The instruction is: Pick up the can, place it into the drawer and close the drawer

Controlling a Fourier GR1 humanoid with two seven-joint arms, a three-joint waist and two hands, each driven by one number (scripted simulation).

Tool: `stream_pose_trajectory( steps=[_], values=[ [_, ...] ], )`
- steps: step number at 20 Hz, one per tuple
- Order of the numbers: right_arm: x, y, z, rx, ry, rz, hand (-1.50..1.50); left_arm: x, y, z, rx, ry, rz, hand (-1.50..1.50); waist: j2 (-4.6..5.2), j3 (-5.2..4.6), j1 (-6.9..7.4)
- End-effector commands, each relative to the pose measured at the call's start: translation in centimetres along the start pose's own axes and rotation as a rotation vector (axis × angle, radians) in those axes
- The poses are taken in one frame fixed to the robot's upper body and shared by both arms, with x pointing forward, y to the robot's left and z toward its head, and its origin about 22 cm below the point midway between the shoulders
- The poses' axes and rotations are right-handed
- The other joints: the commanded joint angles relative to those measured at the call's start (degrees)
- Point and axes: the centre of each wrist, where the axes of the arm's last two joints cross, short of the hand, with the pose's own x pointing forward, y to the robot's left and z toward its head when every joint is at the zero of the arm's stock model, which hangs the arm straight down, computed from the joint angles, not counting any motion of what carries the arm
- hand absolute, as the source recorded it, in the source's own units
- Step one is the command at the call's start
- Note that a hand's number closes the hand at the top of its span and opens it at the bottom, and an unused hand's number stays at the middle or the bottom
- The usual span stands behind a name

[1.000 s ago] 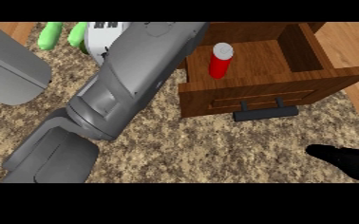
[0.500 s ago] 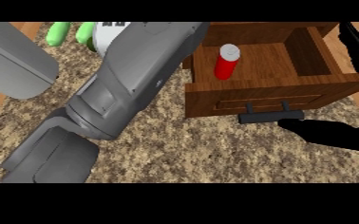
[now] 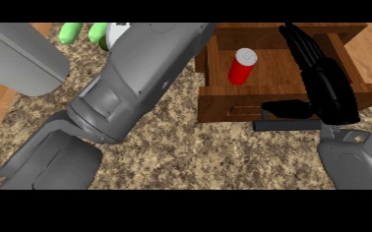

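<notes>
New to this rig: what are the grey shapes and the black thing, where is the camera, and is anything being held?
The camera sits at the robot's head, looking steeply down at a speckled rug. The big grey shape is its left forearm; that hand is out of view. The black thing is its right hand, fingers straight, at the front of an open wooden drawer. A red can stands inside the drawer. Nothing is held. Green objects lie at the top left, partly hidden.

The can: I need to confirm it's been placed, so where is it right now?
In the head view the red can stands upright inside the open wooden drawer, at upper right, just left of the right hand and right of the left forearm.
</notes>
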Motion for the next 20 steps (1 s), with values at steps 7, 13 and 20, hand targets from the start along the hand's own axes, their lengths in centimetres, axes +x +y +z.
stream_pose_trajectory(
  steps=[7,13,20],
  values=[
    [-1.5,8.5,-3.6,0.037,-0.015,0.171,-1.5,1.2,3.8,-1.8,0.003,0.0,0.008,-1.5,-0.4,-0.02,2.52],
    [-4.3,9.6,-6.4,-0.005,0.045,0.23,-1.5,0.2,5.1,-1.9,0.013,0.001,-0.003,-1.5,-0.74,-0.05,3.59],
    [-2.6,11.2,-9.7,-0.132,0.057,0.261,-1.5,0.5,6.5,-2.0,0.035,0.022,0.005,-1.5,-1.0,-0.06,4.19]
  ],
)
